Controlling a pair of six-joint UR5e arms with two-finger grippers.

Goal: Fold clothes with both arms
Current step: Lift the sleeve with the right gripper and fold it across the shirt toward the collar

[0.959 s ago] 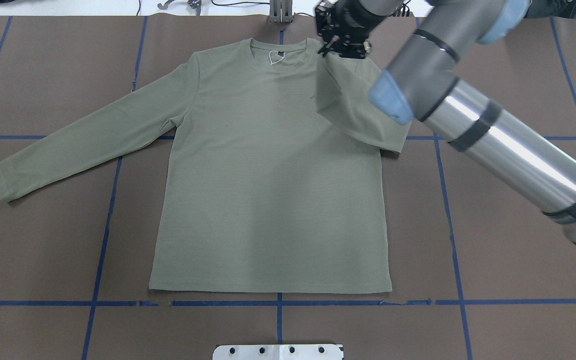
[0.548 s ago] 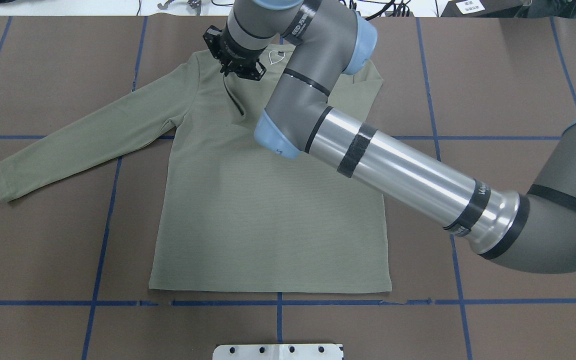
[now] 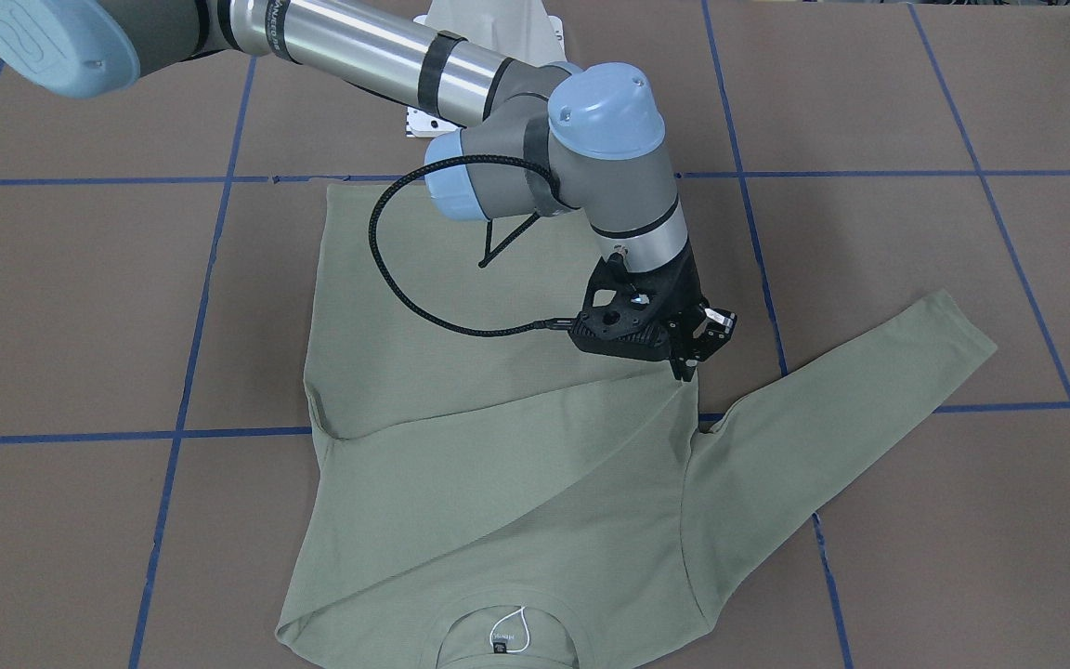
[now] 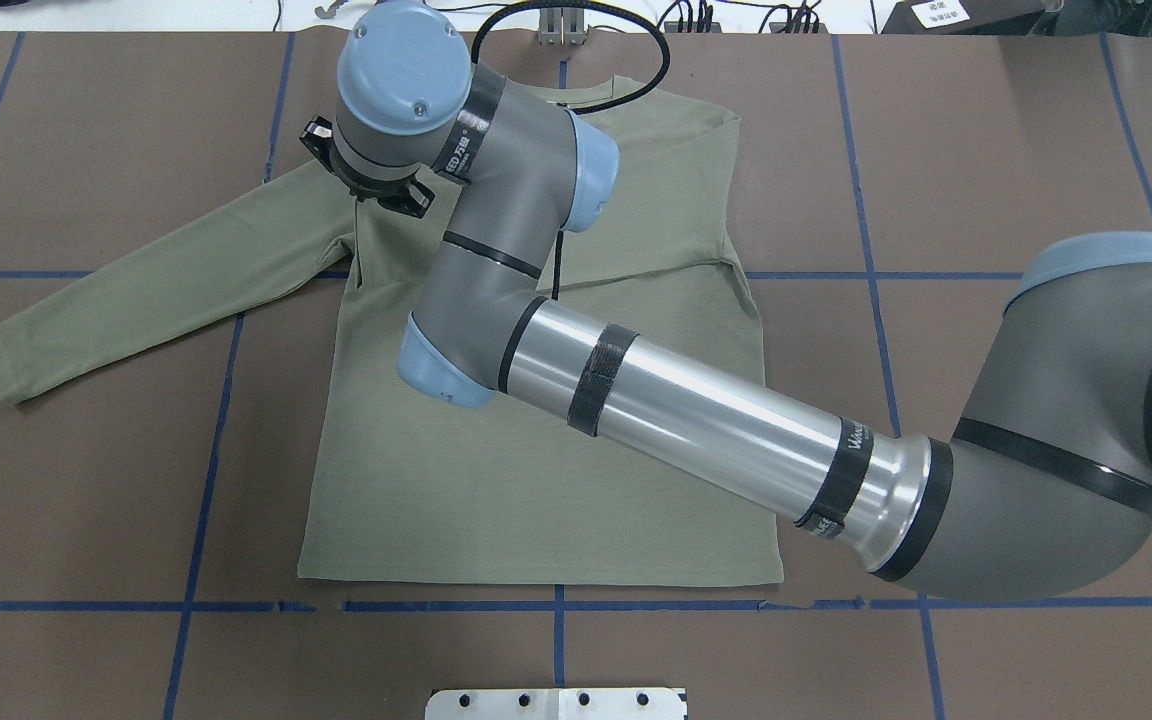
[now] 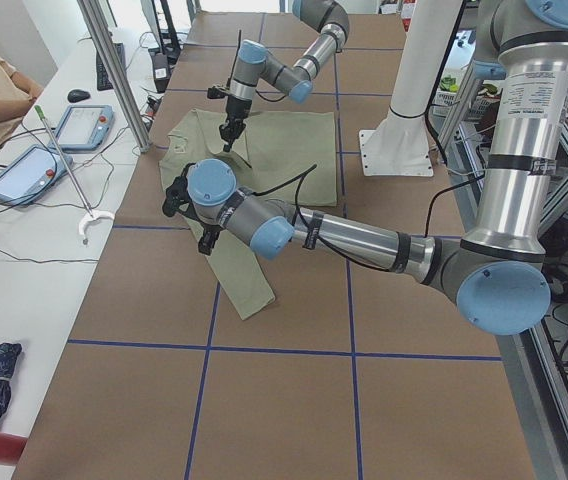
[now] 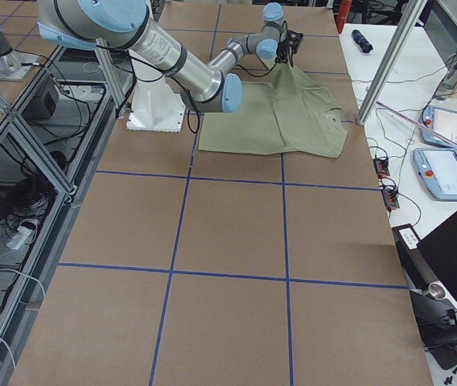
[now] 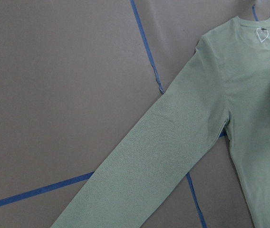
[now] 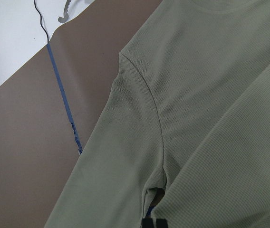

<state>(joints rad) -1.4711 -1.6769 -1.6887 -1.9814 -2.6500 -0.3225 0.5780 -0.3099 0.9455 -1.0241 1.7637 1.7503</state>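
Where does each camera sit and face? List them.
Front-facing: across the table, facing the robot; right arm over shirt.
Overhead: behind the robot, looking down; right arm.
Exterior left: table's left end; left arm near.
Exterior right: opposite end; right arm near.
Left wrist: above the spread sleeve; no robot part.
Right wrist: close over the shoulder; jaws' tips.
Shared: both wrists see that sleeve.

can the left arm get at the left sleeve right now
probably yes: the left sleeve lies flat and uncovered; the right gripper pinches only the other sleeve's cuff, above that armpit, leaving the left cuff end free
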